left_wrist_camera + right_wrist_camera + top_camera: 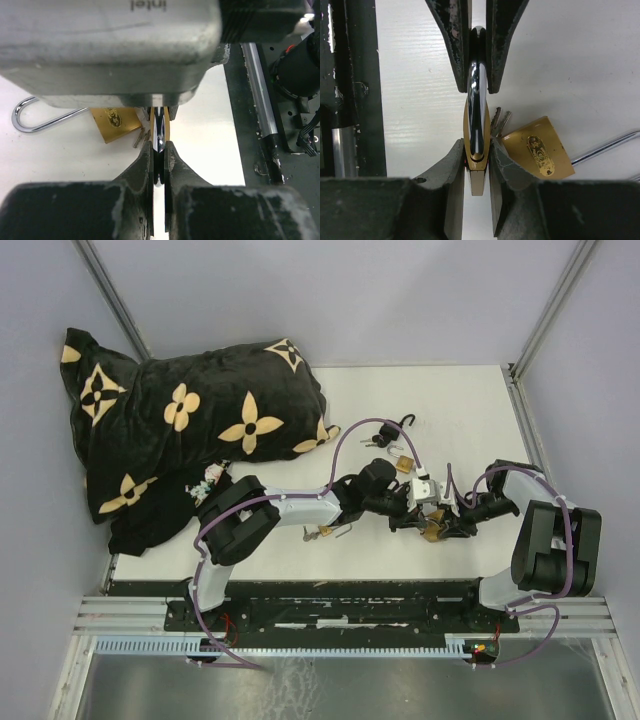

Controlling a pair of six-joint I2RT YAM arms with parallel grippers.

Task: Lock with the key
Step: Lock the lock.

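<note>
Seen edge-on, a brass padlock (pixel 477 181) sits mid-table: the right gripper (pixel 476 150) clamps its body from 3 o'clock, and the left gripper (pixel 159 150) pinches its chrome shackle (pixel 476 100) from 9. A second brass padlock (pixel 537 150) and small silver keys (pixel 499 120) lie just beside. The bare white table (pixel 470 410) opens toward 12 o'clock, its front edge is near at 6, and a black flowered blanket (pixel 200 410) crowds 10.

On my left wrist feed, the left gripper (pixel 159 152) is pinched tight on the chrome shackle (pixel 160 136) of an edge-on brass padlock (pixel 167 125). Just beside it, a second brass padlock (pixel 114 121) lies flat on the white table (pixel 50 160), with its long silver shackle (pixel 24 117) reaching left. A grey camera housing (pixel 100 45) fills the top.
</note>
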